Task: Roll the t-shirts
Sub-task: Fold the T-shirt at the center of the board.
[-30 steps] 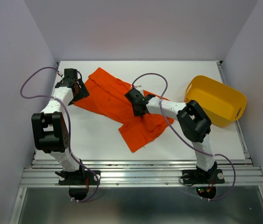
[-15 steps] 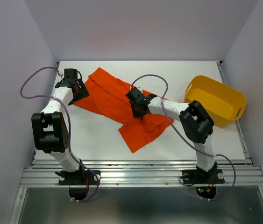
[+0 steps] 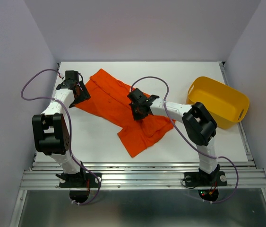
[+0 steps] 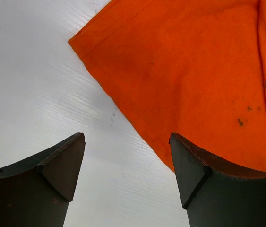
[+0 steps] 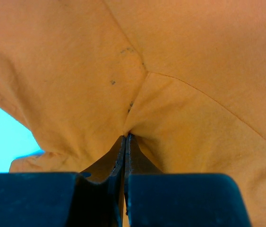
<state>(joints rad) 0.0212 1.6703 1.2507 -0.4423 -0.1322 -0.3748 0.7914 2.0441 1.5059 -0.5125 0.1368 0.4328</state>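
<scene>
1. From above: the shirt is lying spread out and crooked on the table. The left gripper is sitting at one edge of the shirt. The right gripper is pressing down on the shirt's middle. A yellow tub is sitting well apart, to the right of the right gripper.
2. Left wrist: the left gripper is holding its fingers wide apart, with nothing between them. A shirt corner is lying just ahead of it, and the hem is running down to one fingertip.
3. Right wrist: the right gripper is pinching a small fold of shirt at its tips, fingers tight together. Cloth is filling the view ahead.
4. No part is looking rolled, so I think the rolling is not started and all of it is left.
</scene>
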